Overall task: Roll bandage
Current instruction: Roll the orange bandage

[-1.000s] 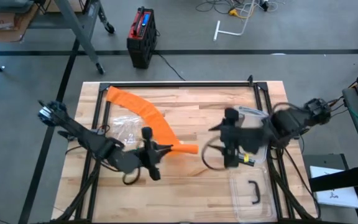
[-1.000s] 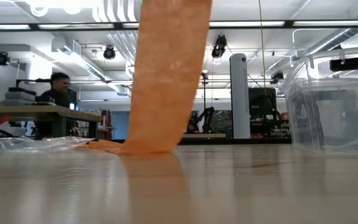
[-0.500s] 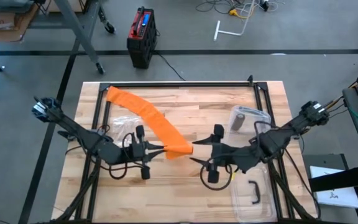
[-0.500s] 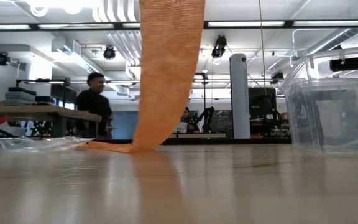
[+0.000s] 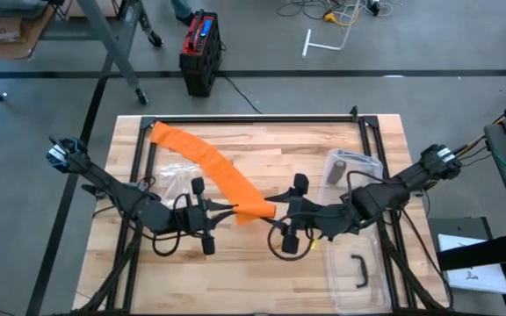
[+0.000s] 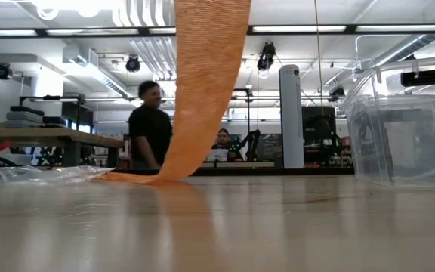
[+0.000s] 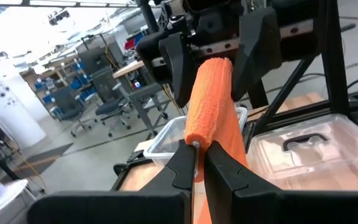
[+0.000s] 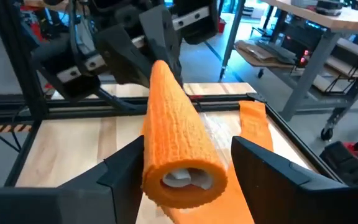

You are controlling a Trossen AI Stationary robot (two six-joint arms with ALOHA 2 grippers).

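partly rolled so far: short orange bandage roll [image 5: 255, 211] held off the table's middle, long tail [image 5: 191, 149] still flat toward the far left corner. left gripper [image 5: 228, 210] clamped on one end of the roll, right gripper [image 5: 279, 208] parted around the other end, not visibly pinching. plenty left to wind. low view shows only the strip [image 6: 202, 83] climbing; right wrist view reveals the hollow core [image 8: 184, 177].

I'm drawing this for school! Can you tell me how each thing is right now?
Orange bandage: partly rolled, its tail flat on the table.
Bandage roll: lifted, between both grippers.
Left gripper: shut on the bandage roll's end.
Right gripper: open around the roll.
Clear plastic bin: holding a gray object, lid off.
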